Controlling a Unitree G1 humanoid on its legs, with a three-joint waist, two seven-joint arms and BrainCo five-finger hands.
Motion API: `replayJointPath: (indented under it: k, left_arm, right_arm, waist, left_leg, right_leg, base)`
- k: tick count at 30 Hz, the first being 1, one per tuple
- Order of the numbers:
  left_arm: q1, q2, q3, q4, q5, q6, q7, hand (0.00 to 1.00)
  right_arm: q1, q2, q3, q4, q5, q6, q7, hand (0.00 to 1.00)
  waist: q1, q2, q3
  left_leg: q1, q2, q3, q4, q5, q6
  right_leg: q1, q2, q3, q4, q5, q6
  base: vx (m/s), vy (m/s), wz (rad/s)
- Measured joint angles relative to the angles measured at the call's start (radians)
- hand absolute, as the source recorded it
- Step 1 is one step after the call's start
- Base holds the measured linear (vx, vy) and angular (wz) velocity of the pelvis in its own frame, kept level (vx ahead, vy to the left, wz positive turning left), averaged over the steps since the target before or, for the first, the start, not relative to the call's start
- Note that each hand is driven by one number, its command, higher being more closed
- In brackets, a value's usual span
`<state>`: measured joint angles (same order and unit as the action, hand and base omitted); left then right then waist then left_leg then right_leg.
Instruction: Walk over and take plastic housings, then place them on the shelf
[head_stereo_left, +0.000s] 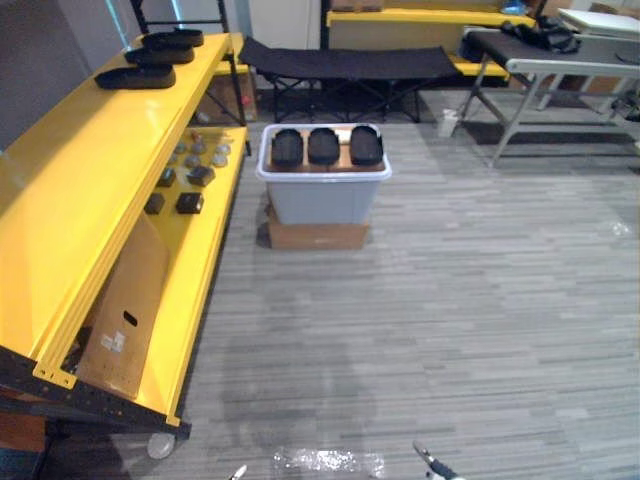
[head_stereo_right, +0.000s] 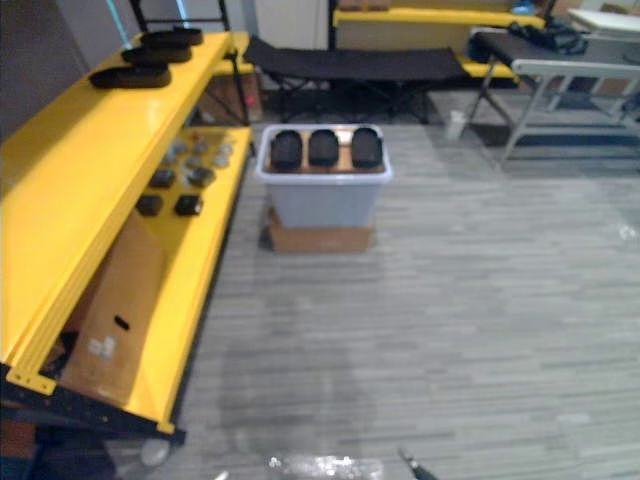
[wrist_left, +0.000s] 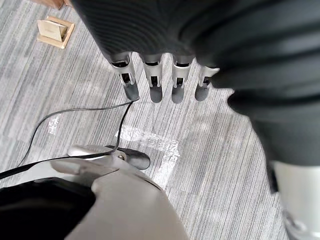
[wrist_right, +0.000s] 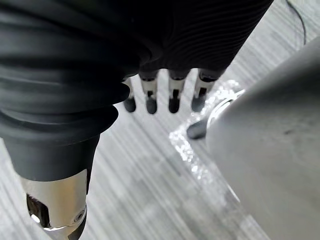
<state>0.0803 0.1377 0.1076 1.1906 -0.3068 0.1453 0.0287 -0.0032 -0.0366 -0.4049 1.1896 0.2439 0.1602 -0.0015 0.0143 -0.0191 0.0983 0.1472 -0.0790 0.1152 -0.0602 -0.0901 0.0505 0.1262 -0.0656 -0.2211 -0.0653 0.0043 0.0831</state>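
Observation:
Three black plastic housings (head_stereo_left: 323, 146) lie side by side in a pale grey bin (head_stereo_left: 322, 195) on the floor ahead, a few steps away. More black housings (head_stereo_left: 135, 77) rest on the top level of the yellow shelf (head_stereo_left: 90, 170) along the left. My left hand (wrist_left: 155, 80) hangs at my side over the floor, its fingers straight and empty. My right hand (wrist_right: 160, 92) hangs the same way, fingers straight, holding nothing.
The bin stands on a flat cardboard box (head_stereo_left: 318, 236). Small dark and grey parts (head_stereo_left: 190, 170) sit on the shelf's lower level, with a cardboard sheet (head_stereo_left: 125, 310) at its near end. A black cot (head_stereo_left: 350, 62) and a grey table (head_stereo_left: 570, 65) stand at the back.

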Motion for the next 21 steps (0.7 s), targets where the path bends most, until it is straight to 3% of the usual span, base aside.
replayJointPath:
  k: [13, 14, 15, 17, 18, 19, 21]
  left_arm:
    - [0.000, 0.003, -0.002, 0.001, 0.001, 0.001, 0.010, 0.00]
    - [0.000, 0.003, -0.002, 0.002, 0.002, 0.003, 0.009, 0.00]
    - [0.000, 0.004, -0.002, 0.003, 0.009, 0.006, 0.009, 0.00]
    - [-0.001, 0.003, -0.001, 0.002, 0.011, 0.004, 0.009, 0.00]
    - [-0.008, 0.003, 0.003, -0.002, 0.013, 0.000, 0.012, 0.00]
    - [-0.007, 0.006, 0.010, -0.002, 0.014, -0.003, 0.018, 0.00]
    - [0.000, 0.006, 0.036, -0.011, 0.015, -0.007, 0.034, 0.00]
  right_arm:
    - [0.006, 0.001, 0.015, -0.001, 0.003, 0.011, -0.022, 0.00]
    - [0.006, 0.001, 0.012, -0.002, 0.019, 0.011, -0.023, 0.00]
    - [0.008, 0.004, -0.002, -0.005, 0.041, 0.009, -0.023, 0.00]
    - [0.009, 0.006, -0.006, -0.012, 0.060, 0.006, -0.023, 0.00]
    - [0.011, 0.007, -0.006, -0.031, 0.067, -0.010, -0.023, 0.00]
    - [0.020, 0.006, -0.006, -0.043, 0.070, -0.021, -0.022, 0.00]
    - [0.031, 0.013, -0.003, -0.053, 0.077, -0.036, -0.018, 0.00]
  waist:
    - [0.000, -0.012, -0.004]
    - [-0.001, -0.017, -0.001]
    - [-0.002, -0.017, 0.003]
    - [-0.001, -0.019, 0.014]
    - [-0.004, -0.013, 0.026]
    - [-0.007, -0.014, 0.037]
    - [-0.006, -0.027, 0.036]
  left_leg:
    - [0.008, -0.014, 0.000, 0.001, 0.000, 0.001]
    - [0.008, -0.016, 0.000, 0.000, 0.000, 0.002]
    - [0.007, -0.020, 0.000, 0.001, -0.009, 0.018]
    - [0.010, -0.019, 0.005, 0.002, -0.018, 0.049]
    - [0.039, -0.016, 0.012, 0.002, -0.018, 0.066]
    - [0.062, -0.017, 0.013, 0.002, -0.021, 0.071]
    - [0.089, -0.011, 0.025, 0.002, -0.034, 0.060]
  right_leg:
    - [-0.012, -0.021, 0.000, 0.048, -0.021, 0.003]
    - [-0.030, -0.027, 0.000, 0.087, -0.041, 0.008]
    - [-0.078, -0.044, 0.000, 0.195, -0.086, 0.012]
    - [-0.161, -0.064, 0.000, 0.379, -0.121, 0.016]
    - [-0.264, -0.094, -0.006, 0.601, -0.127, 0.013]
    - [-0.298, -0.113, -0.017, 0.680, -0.147, -0.001]
    - [-0.331, -0.124, -0.032, 0.692, -0.168, -0.003]
  base:
    - [0.00, 0.002, 0.00]
    - [-0.02, 0.049, 0.03]
    - [-0.04, 0.063, 0.02]
    - [-0.08, 0.067, -0.08]
    - [-0.12, 0.066, -0.12]
    - [-0.13, 0.068, -0.10]
    - [-0.16, 0.049, -0.13]
